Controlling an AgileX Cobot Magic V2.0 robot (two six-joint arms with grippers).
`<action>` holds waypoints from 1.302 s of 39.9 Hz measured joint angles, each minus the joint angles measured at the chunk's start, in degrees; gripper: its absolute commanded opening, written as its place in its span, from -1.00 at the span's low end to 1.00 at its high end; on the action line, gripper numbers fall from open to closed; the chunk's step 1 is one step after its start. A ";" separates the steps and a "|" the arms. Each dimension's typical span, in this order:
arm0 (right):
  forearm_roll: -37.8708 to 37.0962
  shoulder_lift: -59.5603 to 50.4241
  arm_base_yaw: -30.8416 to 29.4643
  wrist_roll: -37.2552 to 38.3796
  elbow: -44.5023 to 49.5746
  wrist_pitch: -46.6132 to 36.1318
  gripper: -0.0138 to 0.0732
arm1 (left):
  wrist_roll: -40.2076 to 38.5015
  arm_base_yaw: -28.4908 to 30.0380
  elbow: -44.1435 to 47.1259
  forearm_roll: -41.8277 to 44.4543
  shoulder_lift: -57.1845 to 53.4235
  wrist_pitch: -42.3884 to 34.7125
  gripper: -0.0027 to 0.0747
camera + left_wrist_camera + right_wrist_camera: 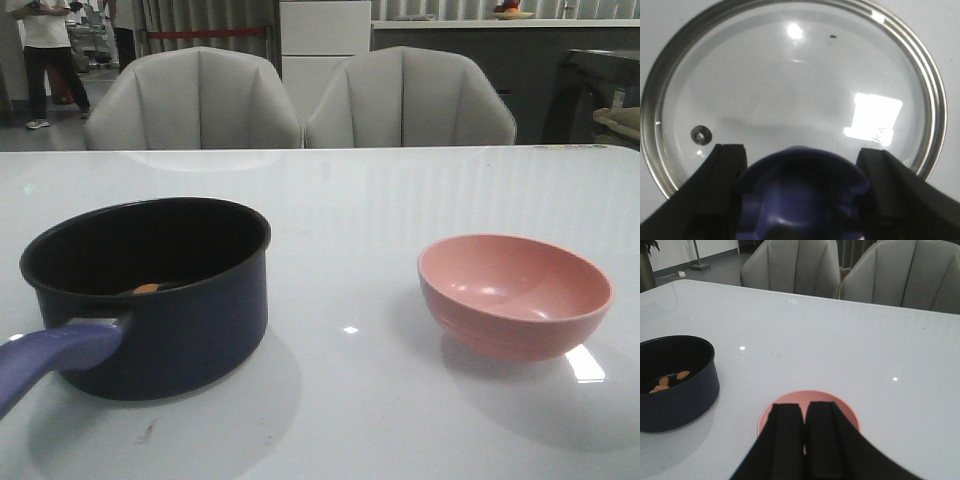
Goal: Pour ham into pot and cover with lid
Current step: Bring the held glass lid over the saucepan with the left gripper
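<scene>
Now gripping the lid's point(790, 95) knob point(802, 192) with the left fingers point(725, 190).
Sitting on the worktop point(350, 200): one pot point(150, 295), one pink bowl point(515, 295), well apart; showing four ham point(683, 374) chunks inside the pot, others possibly hidden by its wall. Hovering short of the bowl, right fingers point(785, 440) pressed together, gripping nothing.

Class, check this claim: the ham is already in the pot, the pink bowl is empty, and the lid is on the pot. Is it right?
Not quite. The lid is not on the pot, which stands open in the front view. The ham is in it, and the pink bowl is empty.
</scene>
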 measured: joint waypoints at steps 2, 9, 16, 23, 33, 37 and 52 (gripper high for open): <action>0.00 0.00 0.00 0.00 0.00 0.00 -0.34 | 0.27 0.00 -0.79 0.11 0.09 1.07 -0.64; 0.00 0.00 0.00 0.00 0.00 0.00 -0.34 | 0.89 0.00 -2.39 0.35 -0.71 2.74 -0.64; 0.00 0.00 0.00 0.00 0.00 0.00 -0.34 | 1.66 -1.02 -4.29 0.48 -4.89 3.87 -0.64; 0.00 0.00 0.00 0.00 0.00 0.00 -0.34 | 3.71 -6.18 -9.78 0.62 -8.70 7.40 -0.64; 0.00 0.00 0.00 0.00 0.00 0.00 -0.34 | 4.69 -18.44 -19.38 0.62 -9.12 12.02 -0.64; 0.00 0.00 0.00 0.00 0.00 0.00 -0.34 | 4.81 -22.90 -20.91 0.42 -8.99 12.12 -0.64; 0.00 0.00 0.00 0.00 0.00 0.00 -0.34 | 4.81 -33.71 -21.22 0.02 -1.63 12.30 -0.64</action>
